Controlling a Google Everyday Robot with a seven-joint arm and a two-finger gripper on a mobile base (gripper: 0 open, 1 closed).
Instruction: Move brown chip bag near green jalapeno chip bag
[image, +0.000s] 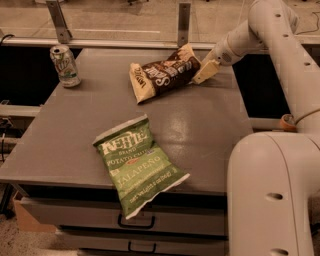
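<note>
The brown chip bag (164, 73) lies at the far side of the grey table, dark brown with cream ends and white lettering. The green jalapeno chip bag (139, 163) lies near the table's front edge, well apart from the brown bag. My gripper (202, 74) is at the brown bag's right end, its cream fingers (207, 70) against the bag's edge. The white arm reaches in from the upper right.
A green and white soda can (65, 65) stands at the table's far left corner. The grey table (210, 130) has drawers with handles under its front edge. A rail with metal posts runs behind it. My white base fills the lower right.
</note>
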